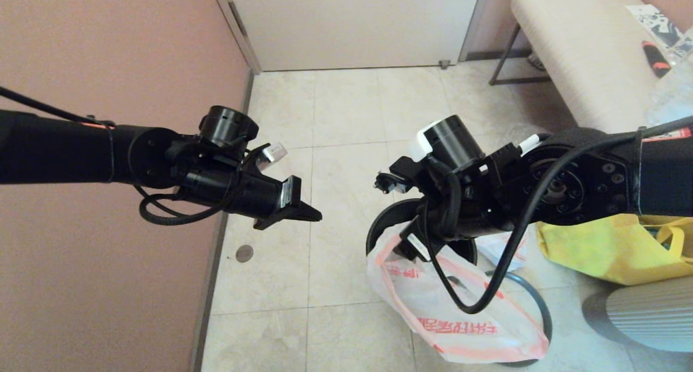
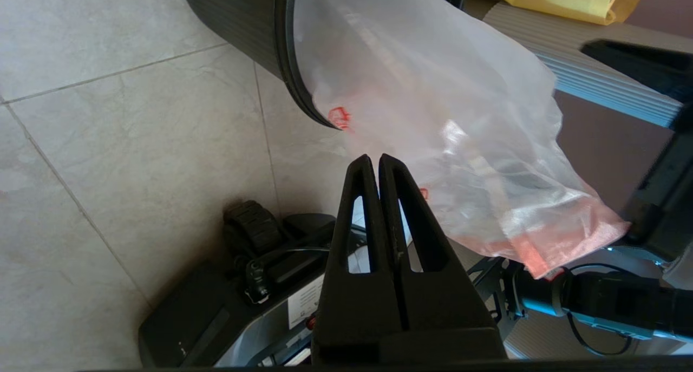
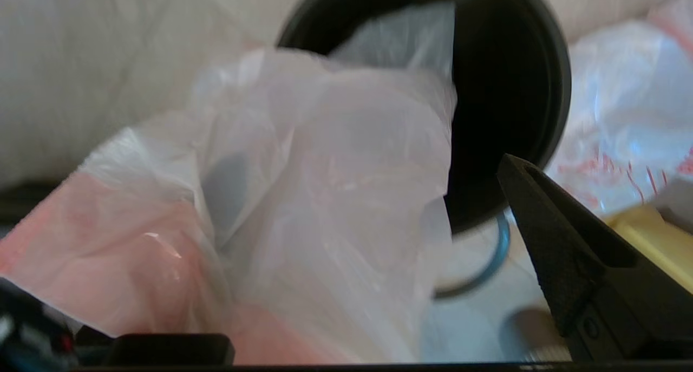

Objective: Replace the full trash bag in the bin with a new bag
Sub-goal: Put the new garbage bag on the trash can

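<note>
The bin [image 1: 385, 216] stands on the tiled floor, its black mouth [image 3: 509, 90] facing up. The new bag [image 1: 460, 307], white with orange-red print and a pink edge band, hangs partly inside the bin and spills out over the floor toward me. My right gripper [image 1: 414, 245] hovers over the bin's near rim, open, its fingers [image 3: 541, 226] wide apart with loose film of the new bag [image 3: 325, 171] lying between them. The full trash bag [image 3: 612, 117] lies beside the bin. The grey hoop [image 1: 541, 307] rests on the floor. My left gripper [image 2: 374, 160] is shut and empty, left of the bin [image 2: 238, 20].
A yellow tote [image 1: 606, 247] sits on the floor right of the bin. A padded bench [image 1: 574, 52] stands at the back right, a door [image 1: 352, 20] straight ahead, a pink wall [image 1: 108, 63] on the left. A floor drain [image 1: 244, 253] lies near the wall.
</note>
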Robot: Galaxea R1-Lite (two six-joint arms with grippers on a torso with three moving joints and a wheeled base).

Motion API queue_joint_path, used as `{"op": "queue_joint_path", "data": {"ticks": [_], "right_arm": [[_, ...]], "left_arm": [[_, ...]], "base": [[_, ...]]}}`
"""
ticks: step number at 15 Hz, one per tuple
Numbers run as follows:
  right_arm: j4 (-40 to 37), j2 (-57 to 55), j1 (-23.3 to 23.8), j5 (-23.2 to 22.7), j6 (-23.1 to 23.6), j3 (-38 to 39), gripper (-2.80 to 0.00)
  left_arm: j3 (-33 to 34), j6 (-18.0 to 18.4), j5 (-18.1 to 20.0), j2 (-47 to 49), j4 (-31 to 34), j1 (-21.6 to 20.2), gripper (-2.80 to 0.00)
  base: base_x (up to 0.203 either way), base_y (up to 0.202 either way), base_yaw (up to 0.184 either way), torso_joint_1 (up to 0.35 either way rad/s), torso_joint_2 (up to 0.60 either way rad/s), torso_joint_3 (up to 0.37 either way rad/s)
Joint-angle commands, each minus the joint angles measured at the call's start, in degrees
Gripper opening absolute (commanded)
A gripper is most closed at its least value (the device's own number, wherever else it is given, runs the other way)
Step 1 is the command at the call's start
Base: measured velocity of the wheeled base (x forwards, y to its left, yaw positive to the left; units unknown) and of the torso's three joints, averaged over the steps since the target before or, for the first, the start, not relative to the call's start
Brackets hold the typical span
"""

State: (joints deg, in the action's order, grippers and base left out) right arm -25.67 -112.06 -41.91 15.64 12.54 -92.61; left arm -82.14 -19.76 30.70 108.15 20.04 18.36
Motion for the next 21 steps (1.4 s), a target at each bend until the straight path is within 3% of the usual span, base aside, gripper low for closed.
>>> {"op": "queue_joint_path", "data": {"ticks": [1, 5, 7, 9, 11, 13, 15, 17, 21], "right_arm": [[-3.8, 1.4, 0.4, 0.3, 0.8, -0.7, 0.00], [-9.6, -0.1, 1.5, 0.9, 2.1, -7.4, 0.00], [-10.1, -3.7, 1.7, 0.3, 2.3, -13.7, 0.00], [-10.0, -7.9, 1.8, -3.1, 2.2, -19.3, 0.00], [-8.0, -11.9, 1.0, -4.7, 2.6, -20.1, 0.00], [-3.7, -15.4, -0.5, -5.0, 3.2, -20.6, 0.00], [-2.5, -16.3, -2.2, -5.2, 3.3, -20.3, 0.00], [-6.9, -13.6, -2.0, -5.2, 2.8, -19.0, 0.00], [-23.0, -8.2, -1.3, -3.4, 2.8, -15.5, 0.00]], "left_arm": [[0.1, 0.0, 0.2, 0.3, 0.1, -0.1, -2.80], [-0.1, -0.3, 0.4, 0.7, 0.1, -0.1, -2.80], [1.0, -0.2, 3.8, 0.2, -0.2, -0.3, -2.80], [3.0, 1.2, 7.1, -0.2, -1.9, -2.7, -2.80], [3.6, 2.8, 9.7, 0.3, -4.8, -6.8, -2.80], [3.5, 3.4, 15.2, -1.5, -5.9, -10.6, -2.80], [3.6, 4.1, 16.5, -1.3, -6.0, -11.0, -2.80], [3.4, 4.1, 16.5, -0.9, -6.0, -10.4, -2.80], [3.4, 4.1, 16.4, -0.9, -5.7, -10.0, -2.80]], "base": [[0.000, 0.000, 0.000, 0.000, 0.00, 0.000], [0.000, 0.000, 0.000, 0.000, 0.00, 0.000], [0.000, 0.000, 0.000, 0.000, 0.00, 0.000], [0.000, 0.000, 0.000, 0.000, 0.00, 0.000], [0.000, 0.000, 0.000, 0.000, 0.00, 0.000], [0.000, 0.000, 0.000, 0.000, 0.00, 0.000], [0.000, 0.000, 0.000, 0.000, 0.00, 0.000], [0.000, 0.000, 0.000, 0.000, 0.00, 0.000], [0.000, 0.000, 0.000, 0.000, 0.00, 0.000]]}}
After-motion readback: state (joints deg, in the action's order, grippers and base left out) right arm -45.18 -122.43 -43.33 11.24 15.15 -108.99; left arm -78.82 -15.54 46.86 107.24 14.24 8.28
